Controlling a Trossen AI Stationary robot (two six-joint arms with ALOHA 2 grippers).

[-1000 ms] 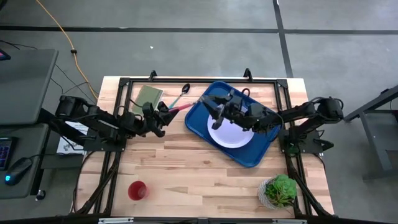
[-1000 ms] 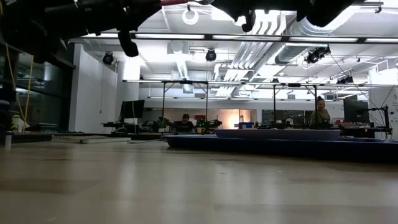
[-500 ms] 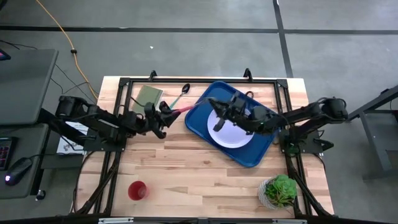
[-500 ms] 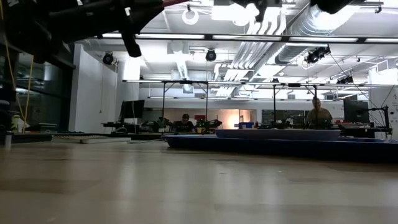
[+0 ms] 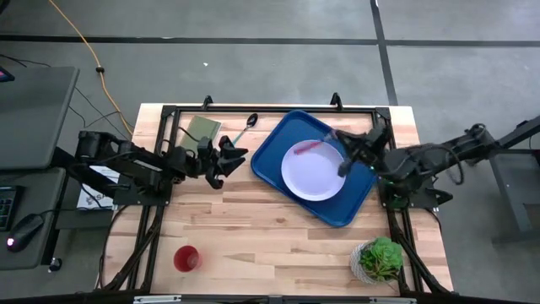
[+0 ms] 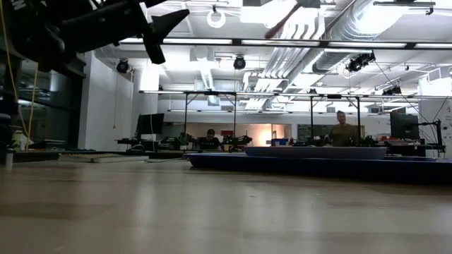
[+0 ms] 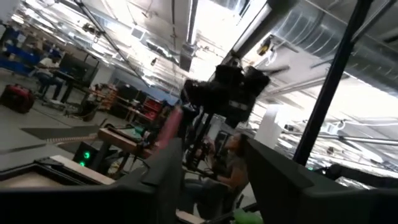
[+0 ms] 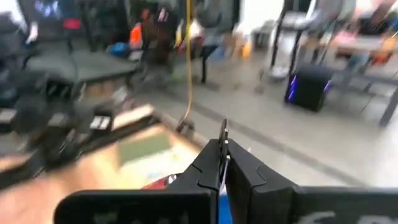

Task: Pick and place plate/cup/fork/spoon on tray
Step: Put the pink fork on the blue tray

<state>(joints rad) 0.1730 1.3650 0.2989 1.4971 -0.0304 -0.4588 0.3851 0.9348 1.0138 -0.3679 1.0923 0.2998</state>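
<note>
fork (image 5: 308, 147): now held over plate (image 5: 312, 171), passed across from left
right gripper (image 5: 342, 150): jaws clamped on fork, pulled back over tray (image 5: 337, 211)
left gripper (image 5: 226, 157): jaws wide, empty
pending: spoon (image 5: 244, 127), cup (image 5: 186, 258) on bench (image 5: 270, 236)

Seen level across the wooden table (image 6: 212, 212), the blue tray (image 6: 318, 161) lies low on the far right with the pale plate (image 6: 316, 150) resting on it. The left gripper (image 6: 164, 27) hangs overhead at upper left, fingers spread. A reddish fork handle (image 6: 281, 21) slants near the ceiling lights. Beyond, a seated person (image 6: 210, 137) and a standing person (image 6: 342, 130) occupy the workshop.
</note>
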